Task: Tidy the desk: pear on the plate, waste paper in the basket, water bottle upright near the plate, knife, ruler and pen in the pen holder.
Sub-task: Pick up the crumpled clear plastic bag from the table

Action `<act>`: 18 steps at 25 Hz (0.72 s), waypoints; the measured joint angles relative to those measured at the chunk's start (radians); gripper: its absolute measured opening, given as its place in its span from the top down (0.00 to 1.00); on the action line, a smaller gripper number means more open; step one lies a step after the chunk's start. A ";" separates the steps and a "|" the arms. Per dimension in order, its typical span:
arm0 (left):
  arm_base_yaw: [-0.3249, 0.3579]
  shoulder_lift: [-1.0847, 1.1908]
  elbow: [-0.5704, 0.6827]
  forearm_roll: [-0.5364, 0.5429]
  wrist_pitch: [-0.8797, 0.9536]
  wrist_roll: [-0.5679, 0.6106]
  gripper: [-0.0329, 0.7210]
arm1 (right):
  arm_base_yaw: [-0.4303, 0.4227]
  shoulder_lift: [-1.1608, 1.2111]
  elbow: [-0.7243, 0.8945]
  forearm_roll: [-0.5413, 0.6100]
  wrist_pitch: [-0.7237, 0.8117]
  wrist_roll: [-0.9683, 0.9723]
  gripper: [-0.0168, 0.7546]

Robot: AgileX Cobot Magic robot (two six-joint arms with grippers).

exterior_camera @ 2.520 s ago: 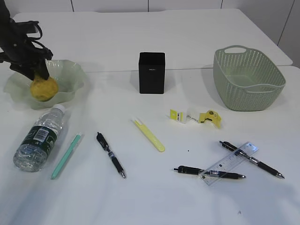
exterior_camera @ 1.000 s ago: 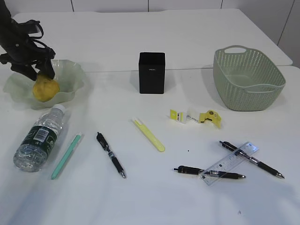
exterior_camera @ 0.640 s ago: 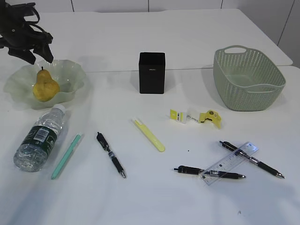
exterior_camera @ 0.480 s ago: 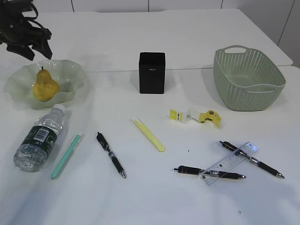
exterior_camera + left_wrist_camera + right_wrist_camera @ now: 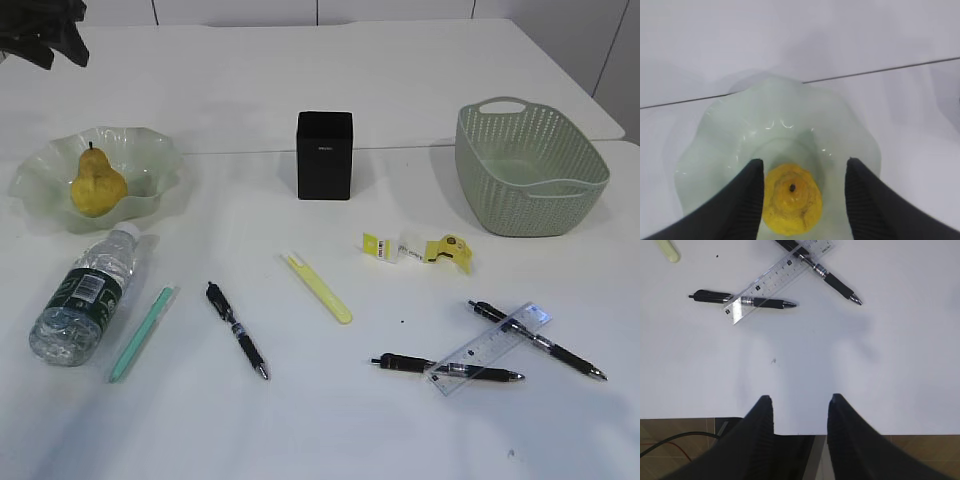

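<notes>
The pear (image 5: 96,186) is sitting upright in the plate (image 5: 150,150), so that step looks done. The left gripper (image 5: 802,200) is hanging above it with its jaws apart and nothing between them. The right gripper (image 5: 799,415) is waiting at the near desk edge, jaws apart and empty. Next job, I reckon, is the water bottle (image 5: 88,293), lying on its side just in front of the plate: it is calling for a grab across the body and a tip upright.

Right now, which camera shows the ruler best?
The right wrist view: the ruler is large there, its marks visible, lying across two pens. The exterior view shows it smaller. The left wrist view doesn't show it.
</notes>
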 joint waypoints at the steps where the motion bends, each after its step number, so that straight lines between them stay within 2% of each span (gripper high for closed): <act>1: 0.000 -0.011 0.000 0.000 0.000 0.000 0.47 | 0.000 0.000 0.000 0.000 0.000 0.000 0.59; 18: 0.006 -0.079 0.000 -0.014 0.009 -0.016 0.53 | 0.000 0.000 0.000 0.022 0.000 0.000 0.59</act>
